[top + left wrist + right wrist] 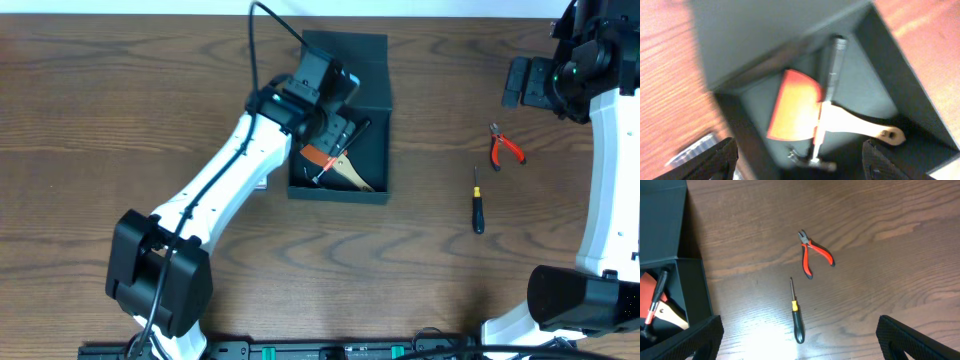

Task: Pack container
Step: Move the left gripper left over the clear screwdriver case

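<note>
The container (372,150) is a dark box with its flap lid (350,52) folded back at the far side. Inside lie an orange scraper (322,160) with a pale wooden handle and a slim dark-handled tool (352,133) across it. My left gripper (338,120) hovers over the box, open and empty. In the left wrist view its fingers (715,161) frame the scraper (795,105) and the slim tool (836,60) below. My right gripper (525,82) hangs open, high at the far right, nothing between its fingers (690,340).
Red-handled pliers (505,148) and a black screwdriver with a yellow collar (478,205) lie on the wooden table right of the box. Both also show in the right wrist view, the pliers (812,255) and the screwdriver (796,315). A pale ribbed object (690,149) sits against the box's left outer wall.
</note>
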You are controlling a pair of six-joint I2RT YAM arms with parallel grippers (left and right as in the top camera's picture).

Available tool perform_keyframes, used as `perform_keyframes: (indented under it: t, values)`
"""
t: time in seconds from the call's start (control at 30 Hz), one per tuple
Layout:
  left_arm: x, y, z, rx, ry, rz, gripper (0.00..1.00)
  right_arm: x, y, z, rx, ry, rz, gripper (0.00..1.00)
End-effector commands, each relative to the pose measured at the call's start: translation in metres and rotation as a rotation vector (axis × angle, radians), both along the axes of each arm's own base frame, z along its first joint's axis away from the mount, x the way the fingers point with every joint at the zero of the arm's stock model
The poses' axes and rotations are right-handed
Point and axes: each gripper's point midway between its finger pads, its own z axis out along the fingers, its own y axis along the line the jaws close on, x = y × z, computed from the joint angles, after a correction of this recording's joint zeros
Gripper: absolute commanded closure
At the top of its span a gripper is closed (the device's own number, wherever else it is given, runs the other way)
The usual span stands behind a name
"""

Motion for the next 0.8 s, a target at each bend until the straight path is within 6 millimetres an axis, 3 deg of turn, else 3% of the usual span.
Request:
perform_keyframes:
  t: [0.0, 0.3, 0.43, 0.57, 0.77]
  values:
    - [0.020, 0.043, 0.012, 0.051, -0.016, 0.243, 0.22, -0.001, 0.001, 0.006, 0.005, -0.018, -0.008, 0.01]
    - [0.008, 0.146, -0.002, 0.087, 0.179, 0.633, 0.19, -0.001, 0.001, 0.006, 0.005, -0.018, -0.008, 0.01]
    - [-0.002, 0.180, -0.008, 0.105, 0.243, 0.733, 0.17, -0.001, 0.001, 0.006, 0.005, -0.018, -0.008, 0.01]
    - [-0.016, 0.193, -0.020, 0.124, 0.309, 0.772, 0.17, -0.001, 0.001, 0.006, 0.005, -0.018, -0.008, 0.01]
    - [-0.028, 0.183, -0.048, 0.138, 0.352, 0.744, 0.17, -0.001, 0.001, 0.006, 0.005, -0.018, -0.008, 0.01]
